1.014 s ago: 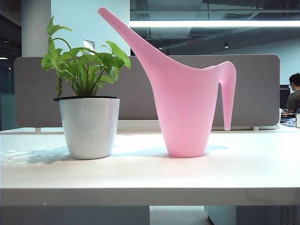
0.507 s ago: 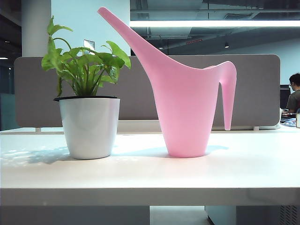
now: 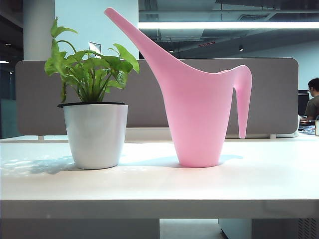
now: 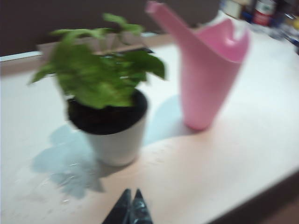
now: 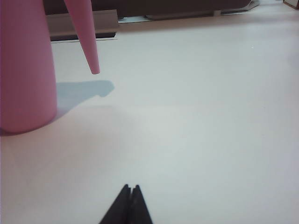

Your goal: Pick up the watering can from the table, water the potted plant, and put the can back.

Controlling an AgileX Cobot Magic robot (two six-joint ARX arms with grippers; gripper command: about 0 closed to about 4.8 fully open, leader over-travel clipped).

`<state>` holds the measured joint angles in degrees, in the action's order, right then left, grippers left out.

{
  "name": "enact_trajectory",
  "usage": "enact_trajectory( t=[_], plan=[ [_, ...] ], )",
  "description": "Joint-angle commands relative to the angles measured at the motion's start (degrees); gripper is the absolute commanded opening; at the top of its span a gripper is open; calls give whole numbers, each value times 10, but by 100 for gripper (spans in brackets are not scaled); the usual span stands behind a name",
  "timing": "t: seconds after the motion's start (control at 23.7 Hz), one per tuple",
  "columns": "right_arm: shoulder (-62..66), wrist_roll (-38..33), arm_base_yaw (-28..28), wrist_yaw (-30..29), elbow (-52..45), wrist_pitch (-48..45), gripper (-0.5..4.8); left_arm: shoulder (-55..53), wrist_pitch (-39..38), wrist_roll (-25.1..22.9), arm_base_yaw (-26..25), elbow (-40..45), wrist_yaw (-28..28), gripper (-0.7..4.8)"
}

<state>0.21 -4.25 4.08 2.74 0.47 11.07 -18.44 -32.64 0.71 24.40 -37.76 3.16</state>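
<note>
The tall smooth pink plastic watering can (image 3: 199, 117) stood upright on the wide white counter (image 3: 159, 181), just beside and apart from the leafy green potted plant in its glossy white, black-rimmed pot (image 3: 94, 132), its long spout angled up over the leaves. The left gripper (image 4: 130, 207) hung clenched and empty above the counter short of the pot, the view blurred. The right gripper (image 5: 130, 200) hung clenched and empty above bare counter, well apart from the can's open-ended handle.
</note>
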Motion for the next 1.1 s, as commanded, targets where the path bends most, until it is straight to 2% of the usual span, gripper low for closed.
enact_trajectory(
  t=[0.04, 0.17, 0.34, 0.63, 0.76, 0.97, 1.1],
  plan=[
    [-1, 1, 0, -1, -4, -8, -5, 39, 75, 2, -51, 79, 32, 3],
    [-1, 1, 0, -1, -4, -8, -5, 75, 140, 2, -96, 150, 59, 3],
    [-1, 1, 0, -1, -4, -8, -5, 107, 211, 15, -149, 232, 59, 3],
    [-1, 1, 0, -1, -4, -8, -5, 123, 324, 30, -186, 336, 57, 3],
    [-1, 1, 0, -1, -4, -8, -5, 142, 311, 31, -191, 372, 55, 3],
    [-1, 1, 0, -1, -4, -8, -5, 182, 240, 28, -197, 372, 42, 3],
    [-1, 1, 0, 0, -4, -8, -5, 180, 228, 27, -213, 372, 40, 3]
  ],
)
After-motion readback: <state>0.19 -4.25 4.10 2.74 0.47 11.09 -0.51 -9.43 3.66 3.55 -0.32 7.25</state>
